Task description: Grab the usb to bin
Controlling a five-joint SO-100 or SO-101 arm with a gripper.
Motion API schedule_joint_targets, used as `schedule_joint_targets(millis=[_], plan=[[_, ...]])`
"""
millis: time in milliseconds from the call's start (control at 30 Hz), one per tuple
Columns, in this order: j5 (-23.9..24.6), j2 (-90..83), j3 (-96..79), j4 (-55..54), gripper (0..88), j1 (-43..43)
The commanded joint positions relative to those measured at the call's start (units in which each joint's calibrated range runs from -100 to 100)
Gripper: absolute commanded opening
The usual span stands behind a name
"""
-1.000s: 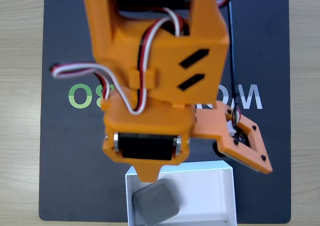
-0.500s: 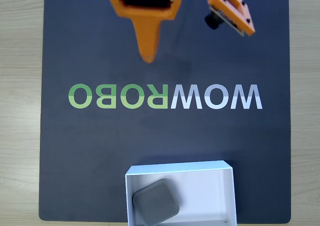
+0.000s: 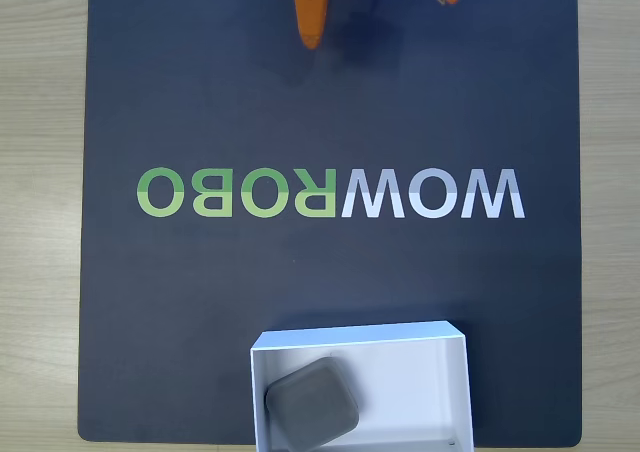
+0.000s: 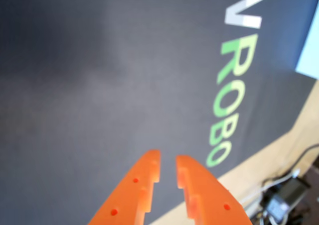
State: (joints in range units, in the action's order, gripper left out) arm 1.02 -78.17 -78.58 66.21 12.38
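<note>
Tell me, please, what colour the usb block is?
Matte grey usb, clearest in the fixed view.

One usb (image 3: 312,405), one bin (image 3: 455,344), one mat (image 3: 200,302), apparently one gripper (image 4: 167,161)

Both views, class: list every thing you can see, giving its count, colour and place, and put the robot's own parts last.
usb: one, matte grey, lying inside the bin toward its left side in the fixed view.
bin: one, white, open-topped, at the bottom edge of the mat in the fixed view.
mat: one, dark, with green and white lettering across its middle, covering most of the table.
table: one, light wood, showing along the mat's left and right edges.
cables: a few, dark and light, on the wood past the mat's corner in the wrist view.
hand: one, orange, at the top edge of the fixed view, above bare mat; its fingers stand slightly apart with nothing between them in the wrist view.
</note>
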Motion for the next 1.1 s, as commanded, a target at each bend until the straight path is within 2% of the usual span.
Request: schedule_joint_targets(millis=[0, 167, 1067], plan=[[-0.1, -10.8, -5.8, 1.1, 3.3, 0.3], [-2.2, -21.8, -12.6, 8.1, 3.3, 0.5], [-2.9, -21.1, -13.2, 7.4, 3.2, 0.8]])
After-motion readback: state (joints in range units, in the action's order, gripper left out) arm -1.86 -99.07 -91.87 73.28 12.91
